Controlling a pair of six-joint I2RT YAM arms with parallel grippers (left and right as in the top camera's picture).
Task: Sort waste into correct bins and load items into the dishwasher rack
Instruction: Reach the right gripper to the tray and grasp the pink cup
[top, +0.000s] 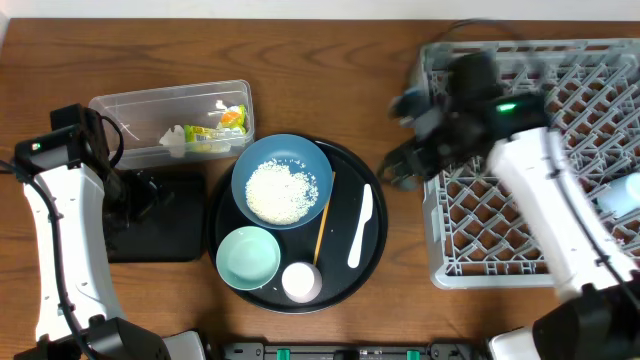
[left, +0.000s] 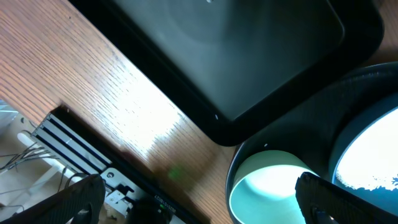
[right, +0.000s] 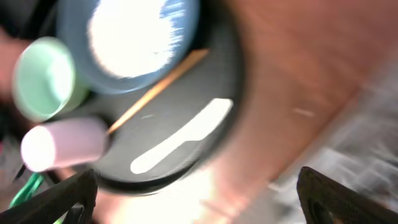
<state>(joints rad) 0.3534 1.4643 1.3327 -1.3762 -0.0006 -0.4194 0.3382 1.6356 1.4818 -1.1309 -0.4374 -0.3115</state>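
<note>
On the round black tray (top: 352, 262) stand the dark-blue bowl (top: 313, 158) holding rice (top: 281, 191), the mint bowl (top: 248, 257), the pale-pink cup (top: 301, 281), the white utensil (top: 360, 226) and the wooden stick (top: 323, 222). The snack wrapper (top: 220, 124) and white scraps lie in the clear tub (top: 130, 105). A light-blue cup (top: 622, 195) lies in the grey rack (top: 500, 230). My left gripper (top: 140, 200) is open and empty over the black rectangular tray (top: 170, 240). My right gripper (top: 400, 172) is open and empty at the rack's left edge, blurred.
The wrist views show the mint bowl (left: 273, 186), black rectangular tray (left: 236, 50), pink cup (right: 62, 142), utensil (right: 180, 137) and stick (right: 155, 87). Bare wood table (top: 330, 70) lies behind the tray. A black rail runs along the front edge.
</note>
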